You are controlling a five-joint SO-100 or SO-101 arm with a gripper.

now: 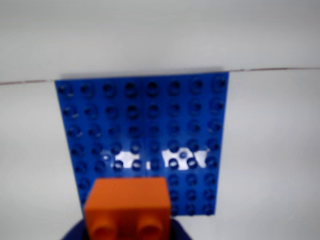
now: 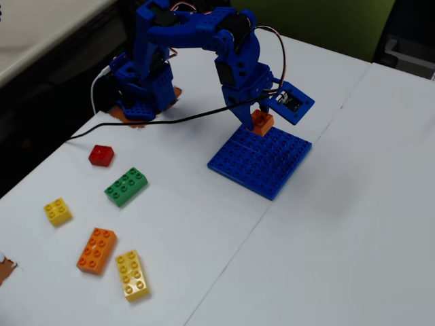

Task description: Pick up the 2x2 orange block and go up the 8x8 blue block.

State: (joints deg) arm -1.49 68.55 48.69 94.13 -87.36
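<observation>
The small square orange block (image 2: 262, 123) hangs just above the far corner of the blue baseplate (image 2: 262, 163) in the fixed view, roughly level. The baseplate is a large flat studded square lying on the white table.

no readable text, labels, brands, numbers or signs in either view

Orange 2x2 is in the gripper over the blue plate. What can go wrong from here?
The 2x2 orange block hangs at the far corner of the 8x8 blue block, not its middle; released here, it may tip off onto the table.
</observation>
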